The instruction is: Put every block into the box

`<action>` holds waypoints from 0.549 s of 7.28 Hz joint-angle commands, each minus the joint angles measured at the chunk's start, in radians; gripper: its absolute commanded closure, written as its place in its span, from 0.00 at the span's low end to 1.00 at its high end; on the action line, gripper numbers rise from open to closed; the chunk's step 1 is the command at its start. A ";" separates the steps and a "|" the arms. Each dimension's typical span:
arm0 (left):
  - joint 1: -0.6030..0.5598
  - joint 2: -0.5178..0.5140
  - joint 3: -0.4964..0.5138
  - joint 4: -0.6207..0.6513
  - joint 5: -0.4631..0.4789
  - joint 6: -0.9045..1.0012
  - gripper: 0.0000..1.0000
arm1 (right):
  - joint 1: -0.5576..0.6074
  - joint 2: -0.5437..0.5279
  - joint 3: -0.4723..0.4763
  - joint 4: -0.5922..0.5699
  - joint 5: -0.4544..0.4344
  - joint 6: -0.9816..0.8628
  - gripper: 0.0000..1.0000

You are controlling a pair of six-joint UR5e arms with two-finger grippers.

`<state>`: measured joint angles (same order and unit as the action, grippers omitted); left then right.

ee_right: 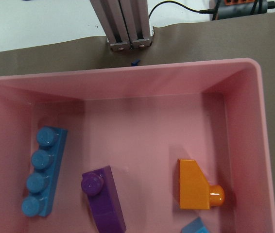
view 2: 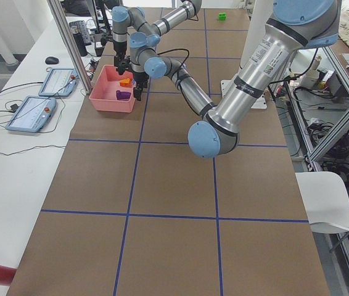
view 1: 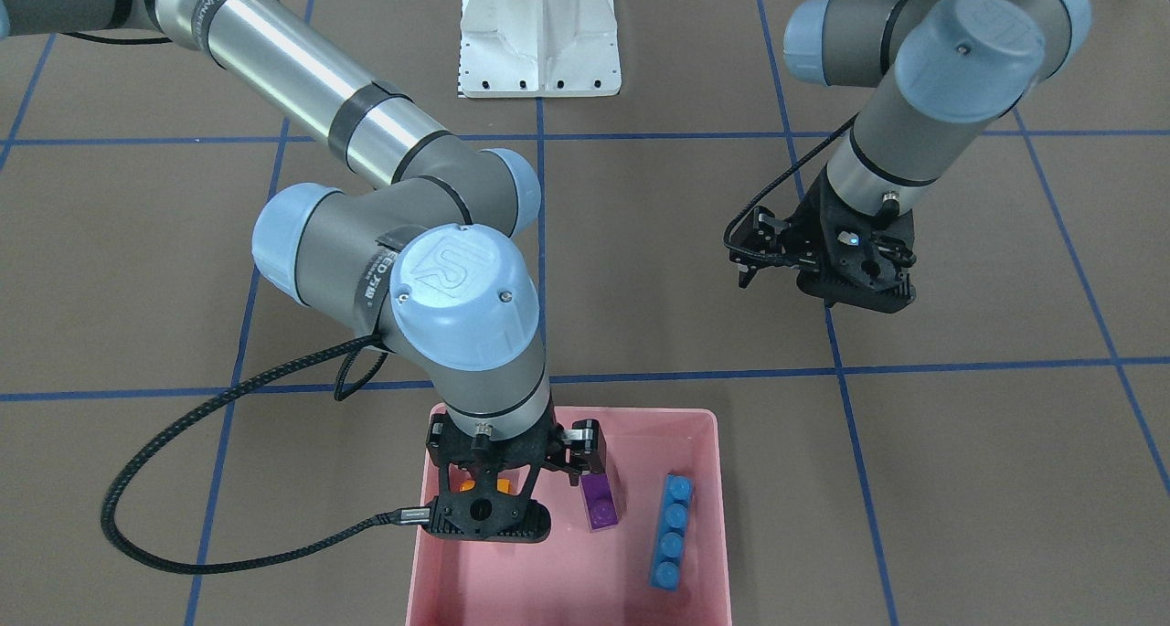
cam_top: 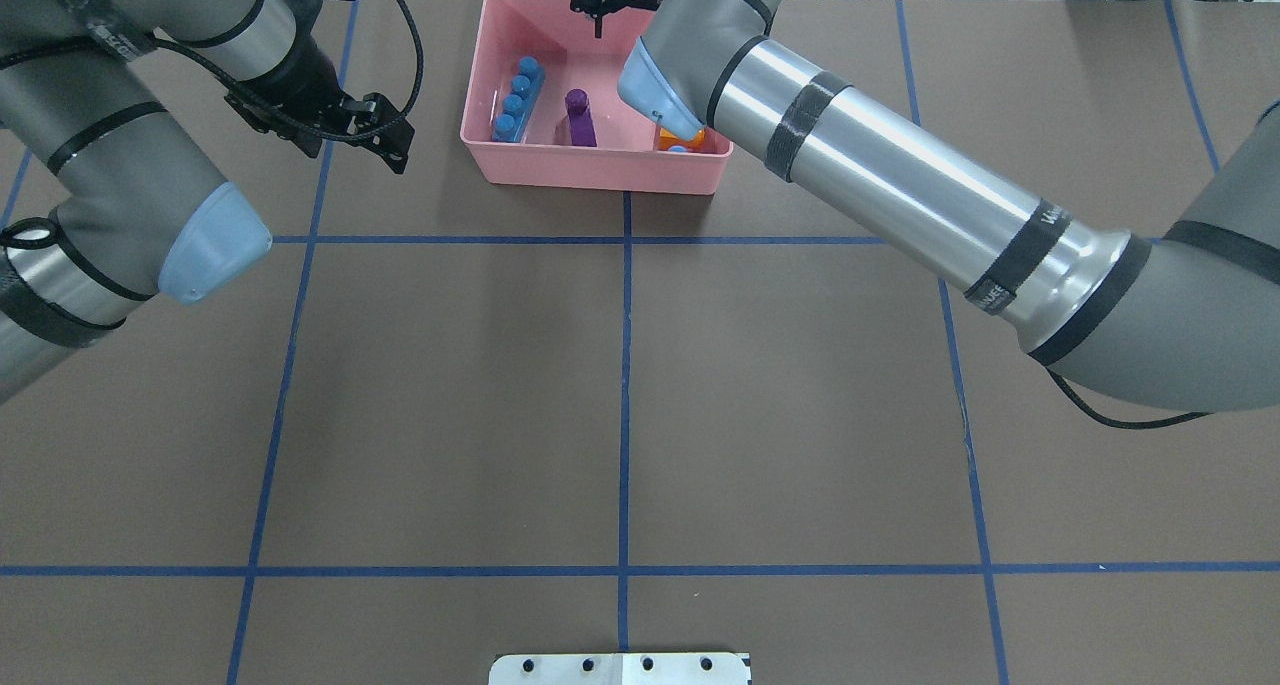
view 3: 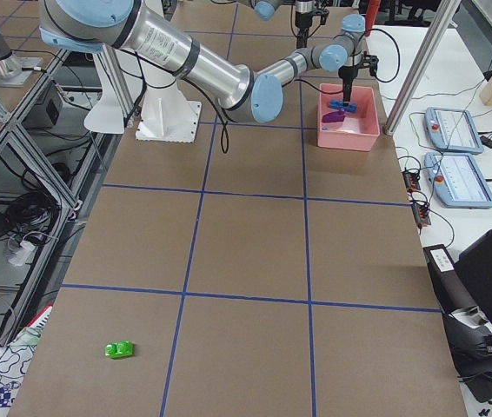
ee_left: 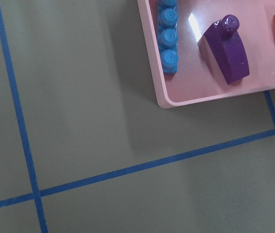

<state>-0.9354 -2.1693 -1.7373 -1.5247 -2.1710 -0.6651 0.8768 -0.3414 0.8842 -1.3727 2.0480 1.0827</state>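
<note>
The pink box (cam_top: 590, 170) sits at the table's far edge. In it lie the long blue brick (ee_right: 42, 177), the purple brick (ee_right: 103, 199), the orange sloped brick (ee_right: 196, 187) and the tiny blue brick (ee_right: 198, 227), cut off by the frame's bottom. My right gripper (view 1: 516, 457) hangs over the box with its jaws spread, holding nothing. My left gripper (cam_top: 392, 133) is open and empty above bare table beside the box. The green brick (view 3: 120, 349) lies alone at the table's far right end, well away from both grippers.
The white robot base (view 1: 539, 32) stands at the table's middle edge. An aluminium post (ee_right: 125, 24) rises just behind the box. Two tablets (view 2: 39, 111) lie on the white bench beyond the box. Blue tape lines grid the brown table.
</note>
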 commanded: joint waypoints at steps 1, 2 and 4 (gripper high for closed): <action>0.000 0.075 -0.083 0.001 -0.001 0.002 0.00 | 0.039 -0.153 0.376 -0.308 0.026 -0.103 0.01; -0.003 0.116 -0.114 0.003 -0.001 0.002 0.00 | 0.062 -0.269 0.560 -0.410 0.029 -0.195 0.01; -0.104 0.202 -0.125 0.046 -0.068 0.034 0.00 | 0.129 -0.554 0.863 -0.451 0.104 -0.311 0.01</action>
<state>-0.9771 -2.0231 -1.8534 -1.4996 -2.1978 -0.6556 0.9624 -0.7158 1.5496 -1.7887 2.1082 0.8517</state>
